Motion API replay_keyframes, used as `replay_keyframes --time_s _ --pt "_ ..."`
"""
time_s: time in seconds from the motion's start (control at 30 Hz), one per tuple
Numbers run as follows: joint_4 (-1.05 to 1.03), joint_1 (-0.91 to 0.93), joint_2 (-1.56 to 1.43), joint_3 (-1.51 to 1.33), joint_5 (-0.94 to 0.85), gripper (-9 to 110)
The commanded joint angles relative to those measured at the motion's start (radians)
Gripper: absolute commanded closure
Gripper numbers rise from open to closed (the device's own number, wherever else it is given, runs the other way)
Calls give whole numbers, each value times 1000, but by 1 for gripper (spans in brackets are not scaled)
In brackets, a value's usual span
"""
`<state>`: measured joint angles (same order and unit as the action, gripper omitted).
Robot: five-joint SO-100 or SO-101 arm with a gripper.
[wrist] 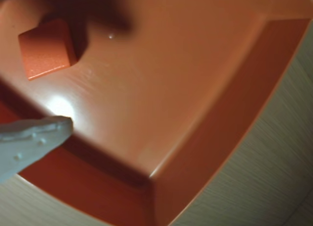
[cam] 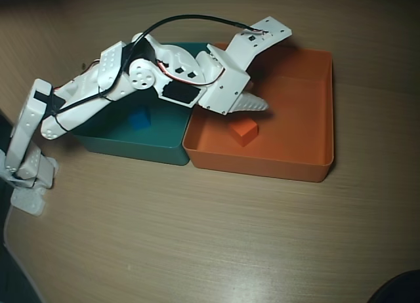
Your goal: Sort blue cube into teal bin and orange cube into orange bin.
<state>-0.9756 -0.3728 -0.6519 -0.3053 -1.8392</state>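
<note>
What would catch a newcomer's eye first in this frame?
In the overhead view, two trays sit side by side on the wooden table: the orange bin on the right, the teal bin on the left. The white arm reaches across both, its end effector over the orange bin just above the orange cube lying inside. The blue cube already lies in the teal bin.

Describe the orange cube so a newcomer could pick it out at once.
Find the two trays standing side by side on the wooden table; in the overhead view the orange bin is the right one. On its floor, near the left wall and just below the gripper, lies the orange cube. It is tiny beside the bin, and the similar blue cube sits in the teal bin.
</note>
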Motion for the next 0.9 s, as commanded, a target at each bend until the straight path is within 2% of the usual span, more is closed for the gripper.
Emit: replay_keyframes --time_s 0.0,0.1,0.4,0.63,0.87 --pt "6 3 -51 83 9 99" --pt "6 3 -52 81 9 108" --pt "0 34 -198 -26 9 107" --pt "0 133 -572 -403 8 107" --pt "-2 342 -957 -904 -9 107"
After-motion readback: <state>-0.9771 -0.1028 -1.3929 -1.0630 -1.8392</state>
